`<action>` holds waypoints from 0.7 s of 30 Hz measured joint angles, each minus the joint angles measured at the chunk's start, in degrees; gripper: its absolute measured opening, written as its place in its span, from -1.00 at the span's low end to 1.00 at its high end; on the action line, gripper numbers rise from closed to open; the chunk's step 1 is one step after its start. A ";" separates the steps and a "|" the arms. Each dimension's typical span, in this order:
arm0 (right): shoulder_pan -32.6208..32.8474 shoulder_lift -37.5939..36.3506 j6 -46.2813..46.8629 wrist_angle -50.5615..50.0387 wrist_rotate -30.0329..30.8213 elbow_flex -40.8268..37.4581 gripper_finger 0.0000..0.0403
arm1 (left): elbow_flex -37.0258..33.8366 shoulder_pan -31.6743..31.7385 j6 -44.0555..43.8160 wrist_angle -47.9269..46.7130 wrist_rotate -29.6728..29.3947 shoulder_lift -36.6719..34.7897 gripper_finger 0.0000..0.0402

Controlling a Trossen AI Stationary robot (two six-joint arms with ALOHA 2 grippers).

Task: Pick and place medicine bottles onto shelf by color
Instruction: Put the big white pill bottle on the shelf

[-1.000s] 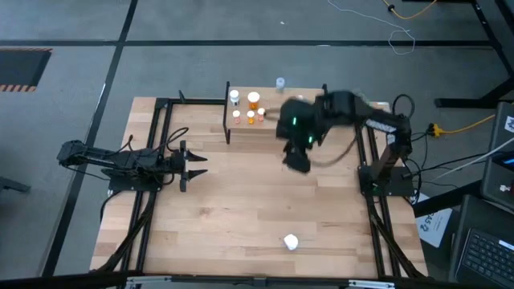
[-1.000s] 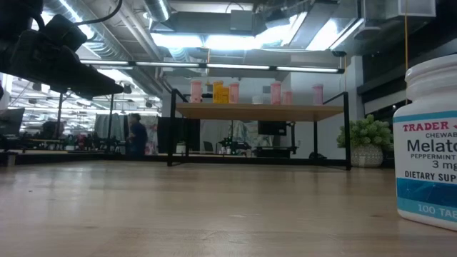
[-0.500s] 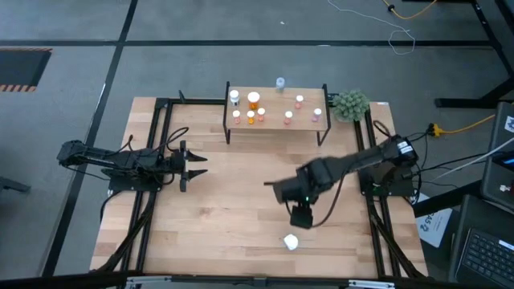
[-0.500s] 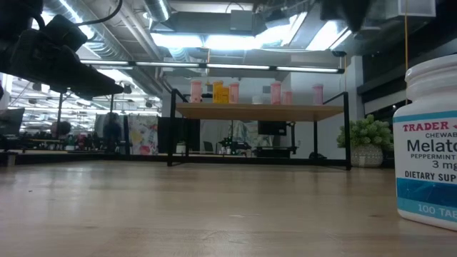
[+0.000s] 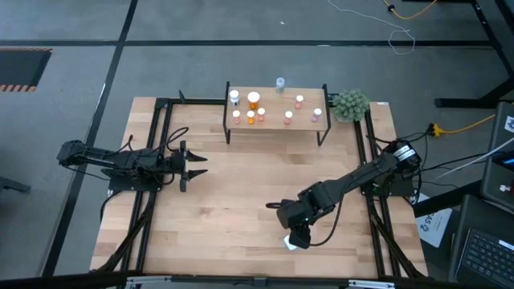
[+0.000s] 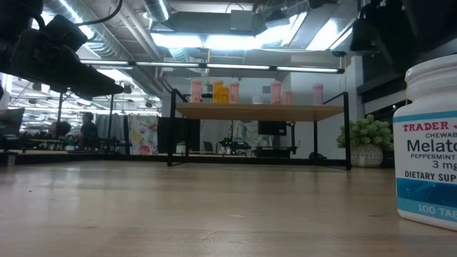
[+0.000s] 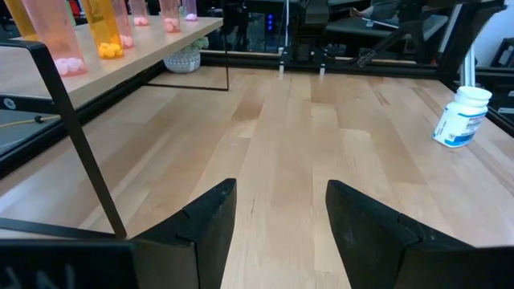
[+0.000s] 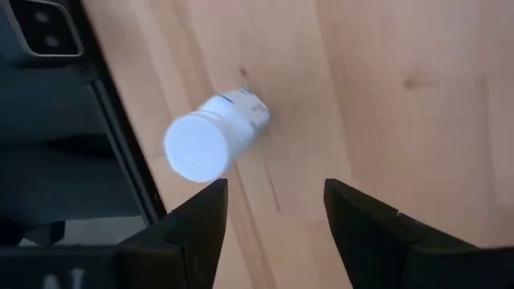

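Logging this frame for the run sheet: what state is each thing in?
White bottle: upright on the table, ungrasped.
Right claw: open, above the white bottle.
Left claw: open, empty, waiting at the table's left.
Shelf: holds upright bottles.

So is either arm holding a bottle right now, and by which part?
Nothing is held. The right gripper, open, hovers above the white bottle standing near the table's front edge; the left gripper, also open, waits at the table's left.
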 joint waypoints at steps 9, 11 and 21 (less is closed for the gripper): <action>0.91 0.00 -4.13 8.13 0.01 -0.55 0.05 | 0.00 0.00 0.02 -0.01 0.01 0.01 -0.06; 0.89 0.00 -4.13 8.69 0.03 -0.55 0.08 | 0.00 -0.02 0.02 -0.01 0.01 0.01 -0.06; 1.09 0.46 -5.60 10.39 4.66 -0.55 0.40 | 0.00 -0.01 0.02 -0.03 0.01 0.01 -0.06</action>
